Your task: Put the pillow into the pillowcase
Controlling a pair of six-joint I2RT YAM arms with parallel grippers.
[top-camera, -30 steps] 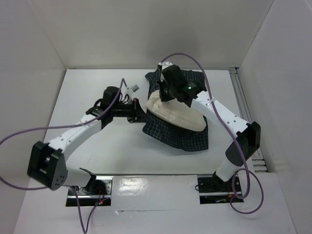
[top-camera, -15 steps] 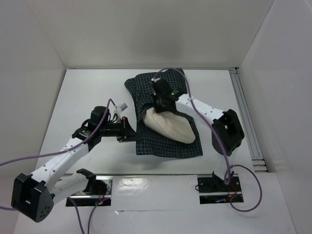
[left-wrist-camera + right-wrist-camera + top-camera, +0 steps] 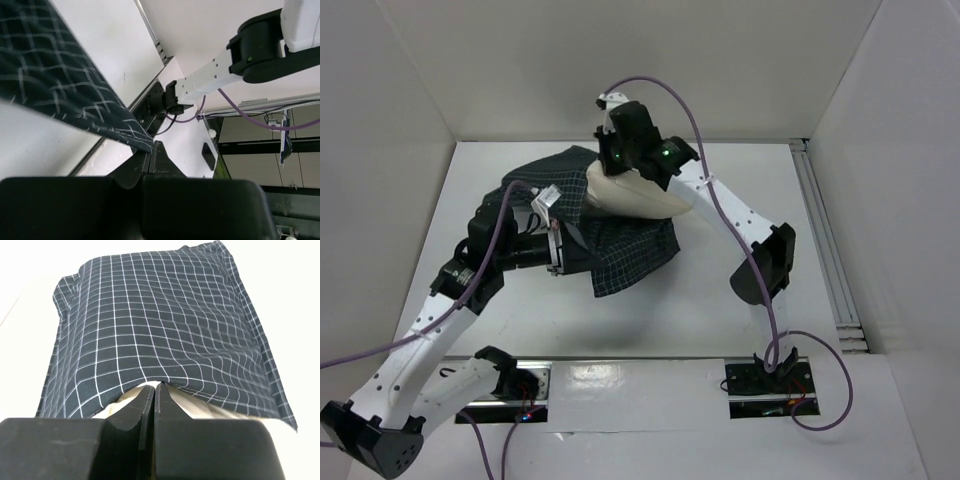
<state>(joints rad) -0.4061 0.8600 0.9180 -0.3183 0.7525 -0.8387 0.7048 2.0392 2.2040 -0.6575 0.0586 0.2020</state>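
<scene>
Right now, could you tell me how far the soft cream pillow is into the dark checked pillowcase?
Partly done: the dark grid-checked fabric pillowcase covers one end of the soft cream pillow. The left gripper clamps its hem, the right gripper pinches the pillow. Remaining: the exposed cream length.

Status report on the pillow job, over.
Left gripper shut on pillowcase edge. Right gripper shut on pillow, hem arched over its tips. Pillow partly inside, cream end exposed. Nothing in the way.

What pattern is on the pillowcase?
Pillowcase: dark navy with white grid lines; clearest in right wrist view.
</scene>
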